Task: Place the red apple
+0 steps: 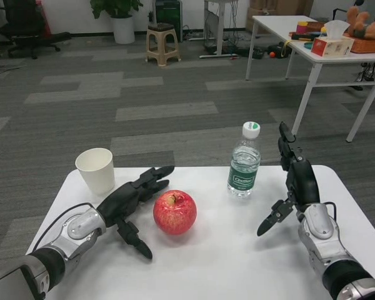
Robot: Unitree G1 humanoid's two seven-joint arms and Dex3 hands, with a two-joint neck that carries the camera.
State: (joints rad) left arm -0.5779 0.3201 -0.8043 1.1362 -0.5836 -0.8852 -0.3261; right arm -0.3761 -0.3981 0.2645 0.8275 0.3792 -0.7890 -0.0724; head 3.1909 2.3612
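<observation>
The red apple [174, 212] sits upright on the white table [237, 262], near its middle, stem up. The left hand [132, 201] lies just beside it on the apple's left, fingers close together and extended past its far side, thumb pointing toward the near edge; it grasps nothing. Whether a finger touches the skin cannot be told. This open, flanking pose suits either a release or an approach. The right hand [295, 181] waits well apart on the right, fingers apart, empty. A paper cup [95, 169] stands behind the left hand, and a water bottle [244, 164] stands behind the apple, to its right; both are clear of it
</observation>
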